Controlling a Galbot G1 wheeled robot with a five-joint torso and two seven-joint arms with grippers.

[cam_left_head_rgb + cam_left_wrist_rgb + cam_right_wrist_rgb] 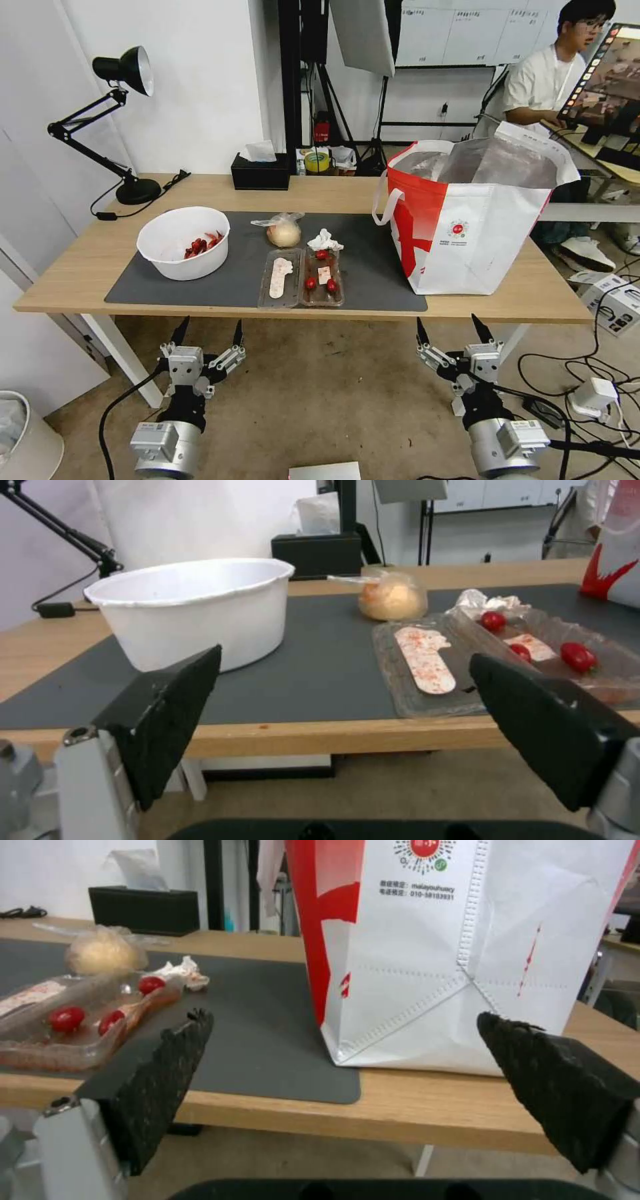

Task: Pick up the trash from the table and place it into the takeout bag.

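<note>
On the table's [80,273] dark mat lie a white bowl [183,241] [193,607] with red scraps, a clear hinged tray [301,277] [500,655] [73,1025] with red bits, a crumpled tissue [325,241] [490,601] [179,972] and a clear bag around a beige lump [283,231] [392,597] [101,951]. The takeout bag [473,220] [460,950] stands open at the right. My left gripper [208,331] [347,695] hangs open just in front of the table's front edge, facing the bowl and tray. My right gripper [452,328] [340,1060] hangs open before the bag.
A black tissue box [261,172] and a black desk lamp [113,120] stand at the table's back. Cables and a white adapter [593,393] lie on the floor at the right. A white bin [23,437] stands at the lower left.
</note>
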